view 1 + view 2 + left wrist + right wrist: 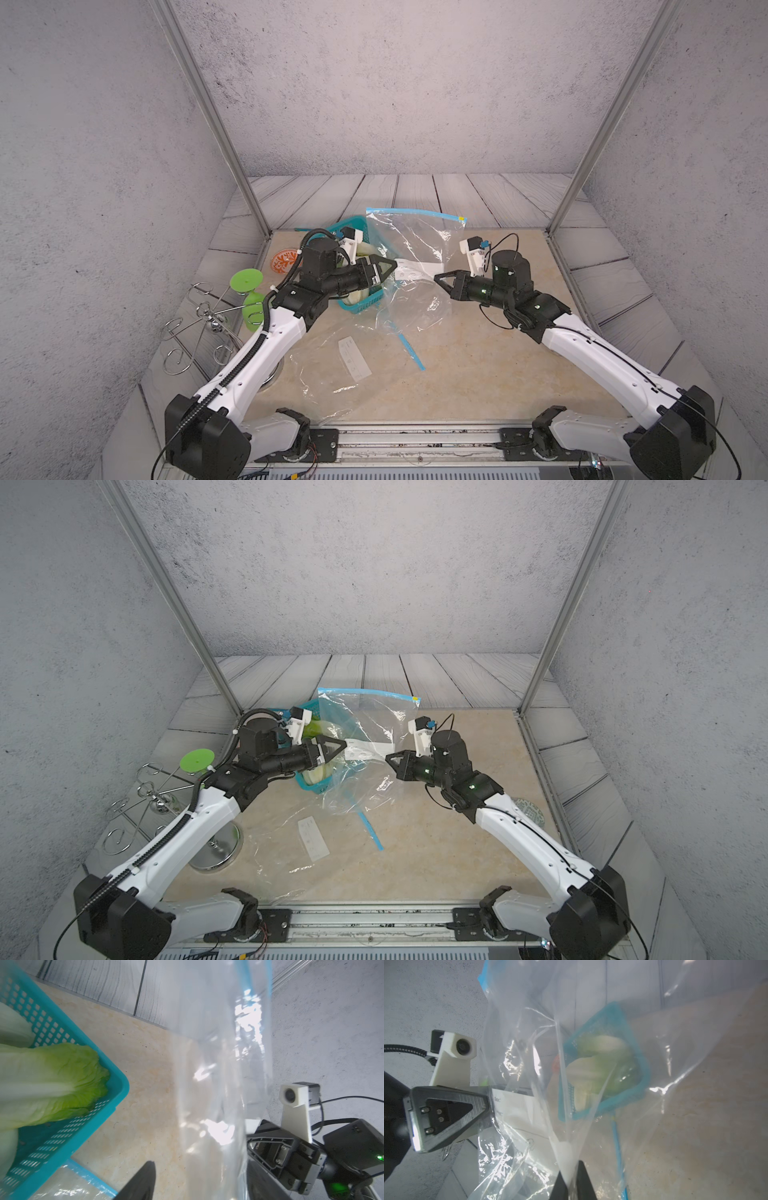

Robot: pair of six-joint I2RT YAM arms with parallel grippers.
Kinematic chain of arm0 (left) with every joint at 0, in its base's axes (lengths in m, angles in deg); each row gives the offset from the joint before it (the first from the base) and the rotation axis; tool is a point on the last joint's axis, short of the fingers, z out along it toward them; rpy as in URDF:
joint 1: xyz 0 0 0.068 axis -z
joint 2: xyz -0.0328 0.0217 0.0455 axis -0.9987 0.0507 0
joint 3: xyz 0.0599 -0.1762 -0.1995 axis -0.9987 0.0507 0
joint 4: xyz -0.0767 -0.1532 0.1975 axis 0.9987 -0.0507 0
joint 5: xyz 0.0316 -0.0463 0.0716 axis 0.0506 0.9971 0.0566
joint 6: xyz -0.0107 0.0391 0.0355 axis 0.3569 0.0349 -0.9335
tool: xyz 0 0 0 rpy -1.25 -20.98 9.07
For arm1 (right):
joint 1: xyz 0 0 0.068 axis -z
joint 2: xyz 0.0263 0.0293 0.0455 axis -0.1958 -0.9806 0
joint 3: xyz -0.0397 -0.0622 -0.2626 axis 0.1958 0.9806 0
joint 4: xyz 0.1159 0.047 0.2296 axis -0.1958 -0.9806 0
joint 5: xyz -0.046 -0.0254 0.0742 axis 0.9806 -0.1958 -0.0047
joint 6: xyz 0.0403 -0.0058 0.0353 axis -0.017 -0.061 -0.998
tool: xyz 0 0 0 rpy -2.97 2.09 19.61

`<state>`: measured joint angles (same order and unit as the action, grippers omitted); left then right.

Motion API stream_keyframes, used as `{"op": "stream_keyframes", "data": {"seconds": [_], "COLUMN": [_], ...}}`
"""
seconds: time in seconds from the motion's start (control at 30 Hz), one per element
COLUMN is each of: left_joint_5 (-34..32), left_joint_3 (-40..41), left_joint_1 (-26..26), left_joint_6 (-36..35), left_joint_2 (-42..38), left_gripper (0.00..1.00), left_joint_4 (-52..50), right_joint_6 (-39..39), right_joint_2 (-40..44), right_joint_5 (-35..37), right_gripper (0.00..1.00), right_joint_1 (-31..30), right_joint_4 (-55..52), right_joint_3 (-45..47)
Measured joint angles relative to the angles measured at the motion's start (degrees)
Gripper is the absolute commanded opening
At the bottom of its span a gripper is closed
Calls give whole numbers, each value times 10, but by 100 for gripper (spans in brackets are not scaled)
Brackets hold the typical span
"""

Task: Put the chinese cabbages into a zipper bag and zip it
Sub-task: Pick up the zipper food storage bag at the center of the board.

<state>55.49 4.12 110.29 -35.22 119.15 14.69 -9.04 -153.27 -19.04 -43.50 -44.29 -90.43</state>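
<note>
Right fingers [584,1182] are pinching the zipper bag [415,241]; left fingers are wide apart; chinese cabbages [52,1084] are lying in basket [117,1088].

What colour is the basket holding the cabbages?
Teal basket, with slotted perforated walls; shows best in the left wrist view.

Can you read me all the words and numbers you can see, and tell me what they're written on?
"Date:" is on the white label of the held-up zipper bag.
The next line on that white label is too blurred to read.
The second label, on the flat bag lying on the table, has print too small to read.
Nothing else shows writing.
</note>
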Motion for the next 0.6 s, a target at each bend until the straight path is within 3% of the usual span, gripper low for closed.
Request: {"op": "stream_keyframes", "data": {"seconds": [0.07,0.2,0.33,0.43,0.6], "left_joint_5": [1,7,33,61,132], "left_joint_3": [12,17,17,17,19], "left_joint_1": [0,-12,-40,-55,-58], "left_joint_6": [-9,-36,-53,-65,-80], "left_joint_2": [-2,-2,-2,-2,-2], "left_gripper": [30,2,0,0,0], "left_joint_4": [12,20,21,21,23], "right_joint_6": [-9,-18,-13,-17,-58], "right_joint_2": [-2,-7,-11,-11,-24], "right_joint_5": [-10,-42,-118,-171,-236], "right_gripper": [21,34,57,76,83], "right_joint_1": [-2,-2,27,92,191], "right_joint_4": [4,15,10,13,56], "right_joint_3": [3,4,3,7,30]}}
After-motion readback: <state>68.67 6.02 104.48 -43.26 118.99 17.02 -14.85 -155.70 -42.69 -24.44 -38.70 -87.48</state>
